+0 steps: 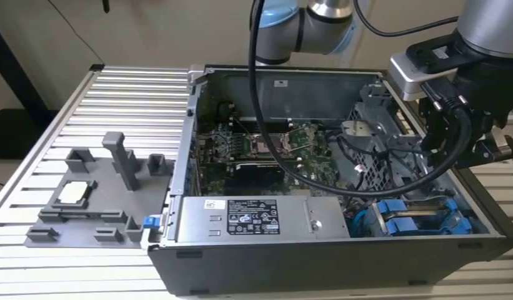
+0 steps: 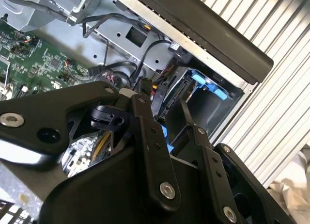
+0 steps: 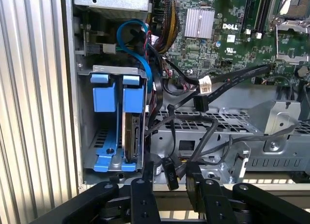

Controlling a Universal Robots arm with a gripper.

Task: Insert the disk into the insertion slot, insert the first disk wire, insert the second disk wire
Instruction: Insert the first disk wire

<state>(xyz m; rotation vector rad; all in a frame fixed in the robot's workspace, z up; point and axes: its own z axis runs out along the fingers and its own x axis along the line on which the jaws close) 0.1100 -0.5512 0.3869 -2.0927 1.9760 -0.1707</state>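
**Hidden or hard to make out**
- Pincer (image 3: 169,168): I see only its black fingers (image 3: 141,185) in both wrist views. They stand apart and clamp nothing. In the exterior view the arm (image 1: 481,69) and its black hoses cover it.
- Black plug (image 3: 170,180): hangs on its wire between the fingers, with a gap on either side in the first wrist view.
- Wire ends at the disk: a black cable (image 3: 151,112) runs close along the disk's side. I cannot tell whether anything is plugged in.
- Exterior view: two blue frames (image 1: 415,220) show in the computer case (image 1: 323,269), at the near corner on the exterior view's right. The disk itself is too small to pick out there.

**Disk** (image 3: 130,136)
- Only a thin silver-brown edge shows, and the label face is turned away.
- It stands on edge in a bright blue frame (image 3: 133,95) with a blue end tab, seated inside the slot (image 3: 112,69).
- It fills the place nearer the circuit board (image 3: 227,35).
- A second blue frame (image 3: 104,98) sits just beside it, toward the case wall. The slot's perforated metal shows through that frame.

**Other items**
- Blue cable (image 3: 138,35): curls just beyond the slot's tabbed end.
- Grey box (image 1: 256,219) with a white sticker: inside the case, beside the blue frames.
- Grey tray (image 1: 89,194): on the ribbed desk (image 1: 131,94), on the exterior view's left.
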